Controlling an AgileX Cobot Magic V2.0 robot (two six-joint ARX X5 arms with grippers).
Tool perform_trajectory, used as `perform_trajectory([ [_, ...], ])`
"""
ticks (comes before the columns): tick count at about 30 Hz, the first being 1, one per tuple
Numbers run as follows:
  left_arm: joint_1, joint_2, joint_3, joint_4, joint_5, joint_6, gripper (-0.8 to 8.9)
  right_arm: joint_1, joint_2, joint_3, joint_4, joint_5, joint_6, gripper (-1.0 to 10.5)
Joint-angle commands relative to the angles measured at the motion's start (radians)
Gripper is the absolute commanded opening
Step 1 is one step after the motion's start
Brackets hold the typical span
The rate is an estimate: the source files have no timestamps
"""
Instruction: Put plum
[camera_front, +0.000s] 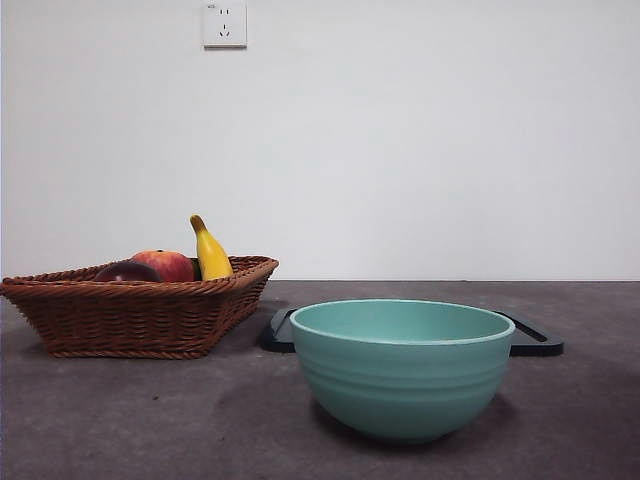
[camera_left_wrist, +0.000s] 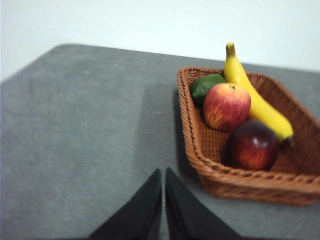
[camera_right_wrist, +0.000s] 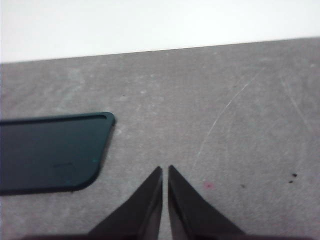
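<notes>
Lying in the wicker basket, the plum is sitting beside the red-and-yellow apple and touching the banana; a green fruit is resting behind the apple; the left gripper is hovering clenched over the table near the basket; the right gripper is hanging clenched beside a dark tray; a teal bowl is standing in front.

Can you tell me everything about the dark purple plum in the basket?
The plum is round, smooth and shiny, dark maroon-purple with a lighter reddish patch. It looks whole and sits inside the brown woven basket, near its wall. It lies beside the red-and-yellow fruit and against the banana. From the front only its top shows above the rim. No hand touches it.
</notes>
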Motion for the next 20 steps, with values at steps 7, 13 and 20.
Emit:
perform_trajectory([
  [7, 0.002, -0.001, 0.031, -0.016, 0.006, -0.248, 0.1, -0.001, -0.002, 0.027, 0.035, -0.06, 0.136, 0.1],
  [13, 0.002, 0.001, 0.137, -0.085, 0.006, -0.284, 0.11, -0.001, 0.0, 0.135, -0.007, -0.06, 0.154, 0.1],
  [20, 0.002, 0.073, 0.306, -0.175, 0.046, -0.266, 0.1, -0.001, 0.076, 0.332, -0.104, -0.073, 0.147, 0.1],
])
